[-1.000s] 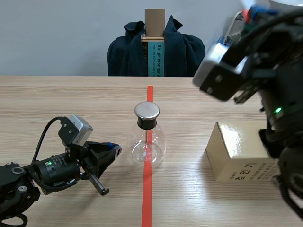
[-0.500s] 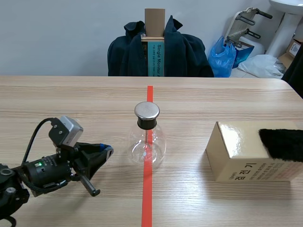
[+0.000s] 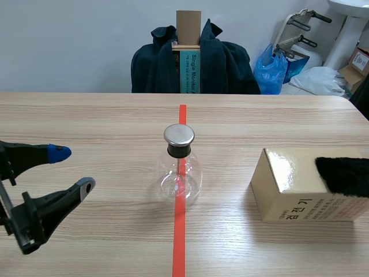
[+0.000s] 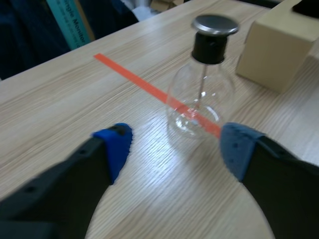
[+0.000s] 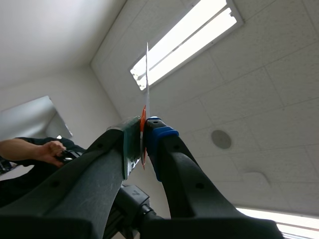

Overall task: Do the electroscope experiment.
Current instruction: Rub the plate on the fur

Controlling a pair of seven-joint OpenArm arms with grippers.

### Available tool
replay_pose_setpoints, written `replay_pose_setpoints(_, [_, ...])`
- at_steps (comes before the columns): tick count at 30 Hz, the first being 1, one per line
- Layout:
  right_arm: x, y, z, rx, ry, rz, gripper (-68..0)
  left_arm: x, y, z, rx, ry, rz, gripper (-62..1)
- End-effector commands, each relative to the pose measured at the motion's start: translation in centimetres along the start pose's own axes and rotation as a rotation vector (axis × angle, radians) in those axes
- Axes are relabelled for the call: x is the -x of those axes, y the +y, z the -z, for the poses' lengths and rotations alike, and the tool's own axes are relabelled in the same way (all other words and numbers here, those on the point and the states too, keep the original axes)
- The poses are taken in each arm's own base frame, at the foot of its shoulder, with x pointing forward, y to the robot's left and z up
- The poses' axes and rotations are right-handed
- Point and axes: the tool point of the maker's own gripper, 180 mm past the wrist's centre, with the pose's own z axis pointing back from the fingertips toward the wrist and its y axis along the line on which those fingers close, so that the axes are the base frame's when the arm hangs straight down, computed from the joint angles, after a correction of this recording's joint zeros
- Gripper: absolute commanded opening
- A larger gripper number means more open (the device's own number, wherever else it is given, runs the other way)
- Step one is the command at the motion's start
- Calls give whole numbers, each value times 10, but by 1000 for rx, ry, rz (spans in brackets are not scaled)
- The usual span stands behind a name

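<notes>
Electroscope flask (image 3: pixel 179 167) stands on the tabletop (image 3: pixel 86 121), untouched. Left gripper (image 3: pixel 72 169) spread, near it. Right gripper (image 5: pixel 142 144) points ceilingward, pinching a thin white strip (image 5: pixel 147 74), possibly plastic. Charging and touching the cap (image 3: pixel 179 135) not yet done.

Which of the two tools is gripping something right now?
The right tool, shut on a thin white sheet; the left tool is open and empty.

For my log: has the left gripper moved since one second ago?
Yes. The left gripper has drawn back from the glass flask, toward its own side of the table.
</notes>
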Motion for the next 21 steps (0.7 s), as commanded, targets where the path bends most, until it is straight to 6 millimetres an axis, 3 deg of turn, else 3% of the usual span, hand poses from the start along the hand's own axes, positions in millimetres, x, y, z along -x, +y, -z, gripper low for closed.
replay_pose_setpoints(1, [3, 7, -8, -22, -7, -10, -667, -8, -9, -6, 0, -31, -24, -17])
replay_pose_setpoints(2, [4, 13, -14, -37, -13, -24, -667, -12, -15, -10, 4, -40, -32, 14])
replay_pose_setpoints(8, [17, 88, -77, -328, -52, -103, -667, -38, -53, -33, 35, -79, -78, 14])
replay_pose_setpoints(12, [27, 131, -128, -509, -63, -119, -667, -54, -61, -39, 22, -96, -72, 14])
replay_pose_setpoints(17, [31, 165, -187, -692, -78, -113, -667, -58, -62, -38, 22, -64, -5, 14])
replay_pose_setpoints(21, [35, 177, -213, -768, -78, -113, -667, -57, -61, -37, 8, -60, -2, 14])
